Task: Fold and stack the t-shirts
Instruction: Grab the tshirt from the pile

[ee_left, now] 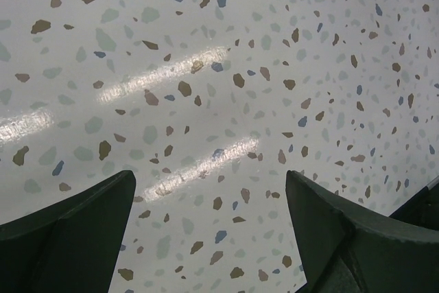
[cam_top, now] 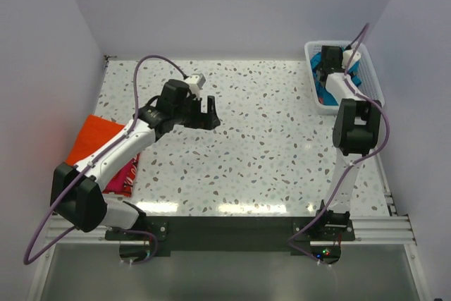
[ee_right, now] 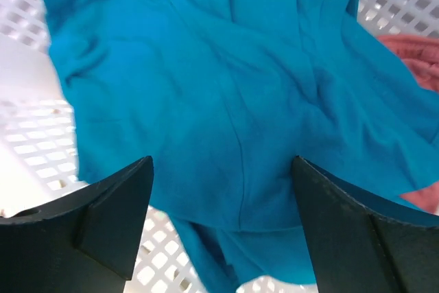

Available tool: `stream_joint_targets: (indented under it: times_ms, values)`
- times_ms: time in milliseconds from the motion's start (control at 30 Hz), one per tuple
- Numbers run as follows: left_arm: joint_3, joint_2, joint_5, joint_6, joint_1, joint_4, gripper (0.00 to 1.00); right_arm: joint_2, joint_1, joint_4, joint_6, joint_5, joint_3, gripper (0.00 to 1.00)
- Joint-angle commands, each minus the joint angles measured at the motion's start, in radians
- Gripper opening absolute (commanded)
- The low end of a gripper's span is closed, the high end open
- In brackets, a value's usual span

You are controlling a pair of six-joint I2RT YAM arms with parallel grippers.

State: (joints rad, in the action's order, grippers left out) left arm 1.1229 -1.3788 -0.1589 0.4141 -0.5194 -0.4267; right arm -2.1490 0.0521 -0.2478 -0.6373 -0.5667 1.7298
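A teal-blue t-shirt [ee_right: 226,94] lies crumpled in the white lattice basket [cam_top: 313,54] at the back right. A salmon-pink t-shirt [ee_right: 418,60] shows beside it at the basket's edge. My right gripper [ee_right: 223,169] is open, just above the teal-blue shirt, inside the basket [cam_top: 329,61]. A folded bright orange t-shirt [cam_top: 95,139] lies on a magenta-red one [cam_top: 125,175] at the table's left edge. My left gripper [cam_top: 209,114] is open and empty above bare speckled table [ee_left: 219,101].
The basket's white lattice wall [ee_right: 31,142] surrounds the shirts. The speckled table [cam_top: 268,146] stretches between the stack and the basket. White walls stand at the back and on both sides. A metal rail [cam_top: 373,229] runs along the near edge.
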Motion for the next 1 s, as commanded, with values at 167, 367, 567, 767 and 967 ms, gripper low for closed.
stream_joint_targets:
  times_ms: [167,367,567,767,967]
  values:
    - [-0.011,-0.016,-0.067,-0.023,0.044,0.046,0.95,-0.057,0.020,0.106,-0.059,-0.010,0.001,0.65]
    - [-0.011,-0.016,-0.062,-0.021,0.050,0.046,0.95,-0.015,0.022,0.133,-0.039,0.008,-0.018,0.14]
    - [-0.015,0.004,-0.062,-0.021,0.053,0.055,0.95,0.133,0.020,0.243,-0.016,-0.007,-0.139,0.00]
    - [-0.023,0.014,-0.082,-0.021,0.052,0.069,0.94,0.287,0.000,0.399,0.049,-0.042,-0.291,0.00]
    - [-0.029,0.037,-0.093,-0.017,0.052,0.083,0.94,0.437,-0.044,0.456,0.125,-0.076,-0.352,0.00]
